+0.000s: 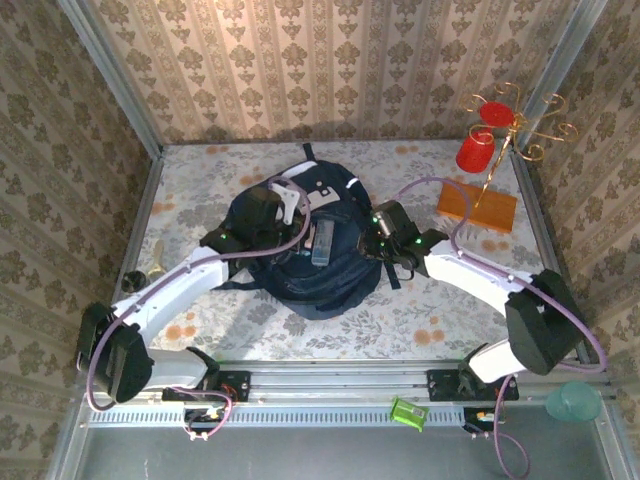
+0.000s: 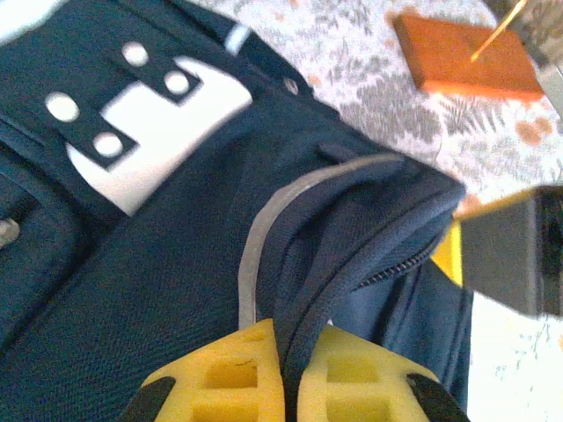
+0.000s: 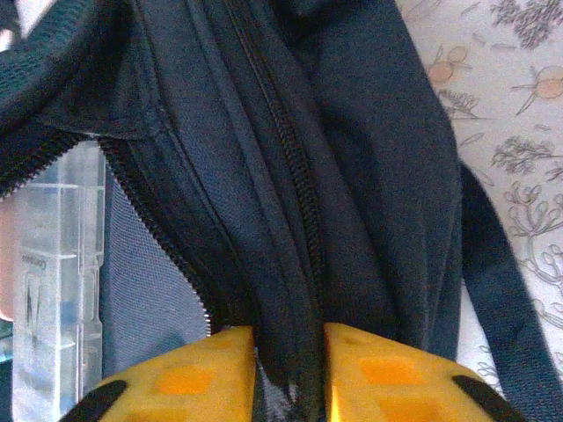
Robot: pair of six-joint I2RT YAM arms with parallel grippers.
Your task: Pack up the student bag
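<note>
Left claw (image 2: 290, 356) and right claw (image 3: 288, 356) each pinch the student bag (image 1: 310, 290) by its rim; if you pull unevenly, fabric may slip.

Left arm (image 1: 175, 290) and right arm (image 1: 475, 270) white-shelled with black joint housings, a mauve cable (image 1: 430, 183) looping along each from the base rail (image 1: 330, 385); fingers (image 2: 255, 387) blocky yellow, black-cornered.
</note>
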